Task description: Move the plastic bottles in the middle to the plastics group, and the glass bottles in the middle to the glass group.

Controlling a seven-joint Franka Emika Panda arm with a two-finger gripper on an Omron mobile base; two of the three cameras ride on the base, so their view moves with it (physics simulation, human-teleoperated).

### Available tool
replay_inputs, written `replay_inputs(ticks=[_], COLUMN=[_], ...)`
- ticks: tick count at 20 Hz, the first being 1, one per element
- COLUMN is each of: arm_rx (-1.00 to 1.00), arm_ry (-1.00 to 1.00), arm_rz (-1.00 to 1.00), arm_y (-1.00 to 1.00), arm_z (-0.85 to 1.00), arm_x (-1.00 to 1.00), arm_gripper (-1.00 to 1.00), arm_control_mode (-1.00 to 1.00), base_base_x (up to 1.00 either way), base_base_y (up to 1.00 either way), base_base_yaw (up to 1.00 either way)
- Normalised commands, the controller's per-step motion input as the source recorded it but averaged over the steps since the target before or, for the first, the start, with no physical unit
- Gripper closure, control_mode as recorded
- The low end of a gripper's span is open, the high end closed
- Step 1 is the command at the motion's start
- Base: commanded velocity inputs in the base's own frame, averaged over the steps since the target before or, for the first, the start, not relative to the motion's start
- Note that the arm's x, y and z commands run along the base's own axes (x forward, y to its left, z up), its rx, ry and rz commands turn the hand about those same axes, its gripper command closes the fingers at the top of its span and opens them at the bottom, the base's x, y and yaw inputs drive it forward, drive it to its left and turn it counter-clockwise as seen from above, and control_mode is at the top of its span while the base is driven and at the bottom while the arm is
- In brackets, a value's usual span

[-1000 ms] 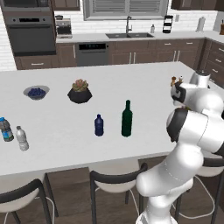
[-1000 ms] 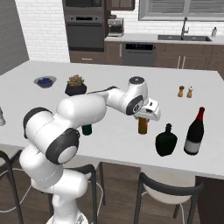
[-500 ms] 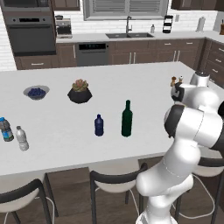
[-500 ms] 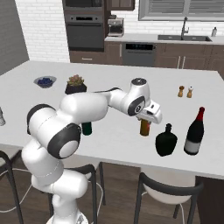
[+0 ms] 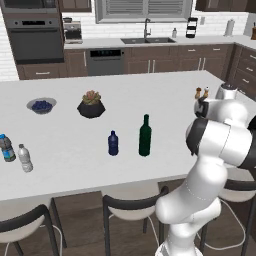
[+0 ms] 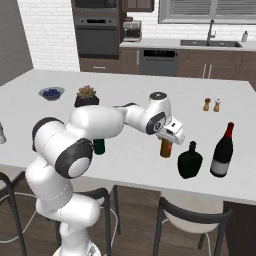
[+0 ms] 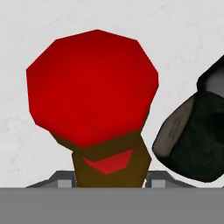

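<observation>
Hand [image 6: 167, 139] clenched on amber bottle [image 6: 165, 148], red cap [image 7: 92, 87] right beneath it, squat black bottle [image 6: 190, 161] beside.

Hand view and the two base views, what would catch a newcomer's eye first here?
The amber bottle, with its big red cap, sits close under the end effector, which is shut on it near the island's front edge in the right base view. Right beside it stand the squat black bottle and a taller dark bottle. Mid-counter, the green bottle and small dark blue bottle wait.
</observation>
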Motion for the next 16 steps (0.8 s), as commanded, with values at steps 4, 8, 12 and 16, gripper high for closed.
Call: replay_inputs(ticks=[4, 8, 12, 16], arm_rx=[0.0, 0.0, 0.0, 0.0], arm_ry=[-0.01, -0.05, -0.07, -0.06], arm_rz=[-0.02, -0.01, -0.01, 0.0], arm_y=[-0.01, -0.02, 0.0, -0.02], arm_z=[-0.5, -0.42, -0.24, 0.02], arm_x=[0.0, 0.0, 0.0, 0.0], arm_gripper=[1.0, 1.0, 1.0, 1.0], arm_control_mode=[-1.0, -1.0, -1.0, -1.0], base_base_x=[0.0, 0.0, 0.0, 0.0], base_base_y=[0.0, 0.0, 0.0, 0.0], base_base_yaw=[0.0, 0.0, 0.0, 0.0])
